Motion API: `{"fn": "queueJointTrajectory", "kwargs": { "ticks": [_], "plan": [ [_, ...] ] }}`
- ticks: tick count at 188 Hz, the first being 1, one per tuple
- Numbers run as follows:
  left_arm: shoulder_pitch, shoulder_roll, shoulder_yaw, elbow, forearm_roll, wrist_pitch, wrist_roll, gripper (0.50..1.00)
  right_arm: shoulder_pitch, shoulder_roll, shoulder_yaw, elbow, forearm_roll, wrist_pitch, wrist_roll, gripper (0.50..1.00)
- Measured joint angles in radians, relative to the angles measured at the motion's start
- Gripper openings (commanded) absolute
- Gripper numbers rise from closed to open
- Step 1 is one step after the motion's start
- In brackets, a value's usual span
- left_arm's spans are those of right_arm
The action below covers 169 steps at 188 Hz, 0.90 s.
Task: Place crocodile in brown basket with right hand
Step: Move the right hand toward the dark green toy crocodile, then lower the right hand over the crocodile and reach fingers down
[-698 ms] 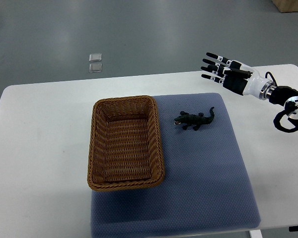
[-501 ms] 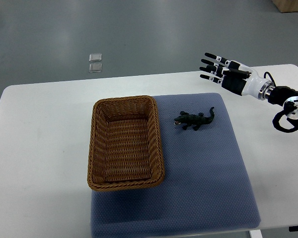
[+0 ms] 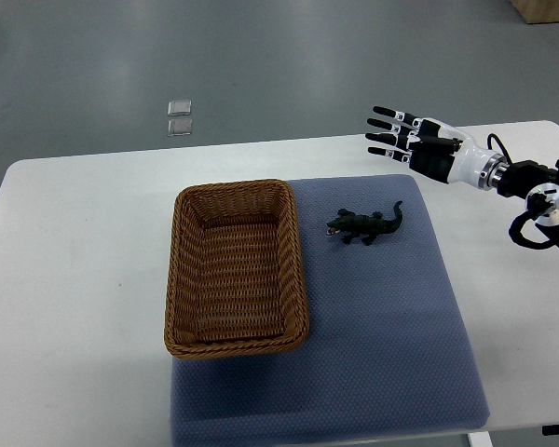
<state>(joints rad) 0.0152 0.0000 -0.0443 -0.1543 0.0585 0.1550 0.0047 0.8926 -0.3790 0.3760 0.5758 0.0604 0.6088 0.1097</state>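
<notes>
A white desk (image 3: 84, 279) carries a blue-grey mat (image 3: 391, 345) that covers its middle and right part, and on the mat's left side stands the brown basket (image 3: 235, 270), a rectangular wicker one with its long side running away from the robot and nothing inside it. Its left wall reaches past the mat's left edge. The crocodile (image 3: 365, 224), a small dark green toy, lies flat on the mat just to the right of the basket's far right corner, apart from the basket and not touching it; its open mouth points left toward the basket and its tail curls up toward the far right. The right hand (image 3: 417, 147) comes in from the right edge of the picture on a white forearm with black joints and cabling near the wrist, and it hangs over the far edge of the desk, beyond the mat's far right corner. It is up and to the right of the crocodile, well apart from it. Its fingers (image 3: 385, 124) are stretched out wide and separated, pointing left, and they hold nothing. The palm appears dark, the finger segments white and black. Beyond the desk the grey floor (image 3: 261, 56) shows, with two small clear square tiles or plates (image 3: 179, 117) lying on it near the desk's far edge, one just behind the other. At the top right corner a bit of a brown box (image 3: 546, 9) is visible.
</notes>
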Motion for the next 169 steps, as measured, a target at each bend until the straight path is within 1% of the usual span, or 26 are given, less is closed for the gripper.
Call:
{"fn": "queueJointTrajectory", "kwargs": {
  "ticks": [23,34,51,71,83,104,129,169],
  "plan": [
    [0.0,0.0,0.0,0.004,0.0,0.0,0.0,1.0,0.024,-0.001,0.0,0.001,-0.09,0.002,0.032,0.928],
    [0.0,0.0,0.0,0.006,0.0,0.0,0.0,1.0,0.037,-0.001,0.0,0.001,-0.176,0.002,0.059,0.93],
    [0.0,0.0,0.0,0.007,0.0,0.0,0.0,1.0,0.052,0.0,0.0,0.003,-0.354,-0.009,0.136,0.928],
    [0.0,0.0,0.0,0.004,0.0,0.0,0.0,1.0,0.064,0.002,0.0,0.005,-0.563,-0.039,0.233,0.928],
    [0.0,0.0,0.0,0.003,0.0,0.0,0.0,1.0,0.073,0.002,-0.003,0.006,-0.708,-0.074,0.292,0.928],
    [0.0,0.0,0.0,0.005,0.0,0.0,0.0,1.0,0.1,0.002,-0.007,0.009,-0.93,-0.135,0.359,0.928],
    [0.0,0.0,0.0,0.007,0.0,0.0,0.0,1.0,0.135,0.002,-0.019,0.02,-1.144,-0.16,0.402,0.928],
    [0.0,0.0,0.0,0.006,0.001,0.0,0.0,1.0,0.152,0.002,-0.041,0.086,-1.386,-0.166,0.41,0.93]
  ]
}}
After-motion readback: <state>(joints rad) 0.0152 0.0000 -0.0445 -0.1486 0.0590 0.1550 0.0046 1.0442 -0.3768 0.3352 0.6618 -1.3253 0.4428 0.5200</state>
